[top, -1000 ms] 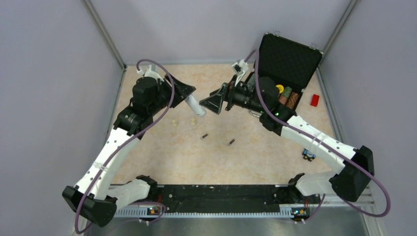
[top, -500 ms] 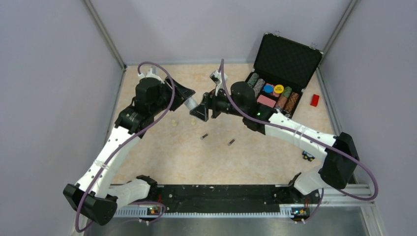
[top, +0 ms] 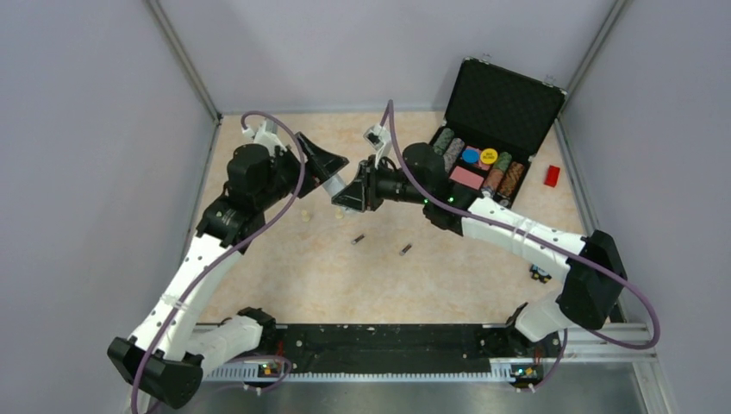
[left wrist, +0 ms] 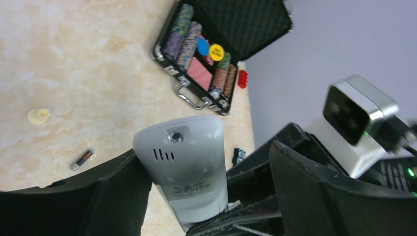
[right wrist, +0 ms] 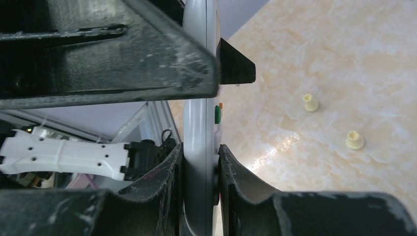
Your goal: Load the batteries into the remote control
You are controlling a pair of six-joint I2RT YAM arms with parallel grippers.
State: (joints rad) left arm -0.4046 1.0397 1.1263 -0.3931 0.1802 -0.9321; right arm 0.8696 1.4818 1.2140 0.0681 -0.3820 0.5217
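White slim remote control (left wrist: 179, 147) pinched edgewise in right gripper (right wrist: 199, 160); left gripper (left wrist: 204, 164) spread wide around it.

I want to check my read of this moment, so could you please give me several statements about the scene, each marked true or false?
1. Both batteries lie on the table, outside the remote control. True.
2. The right gripper is clamped on the remote control. True.
3. The black case is closed. False: its lid stands open, with chips showing inside.
4. The left gripper holds a battery. False: its jaws stand open, with the remote's end between them.
5. The red block lies inside the case. False: it lies on the table beside the case.
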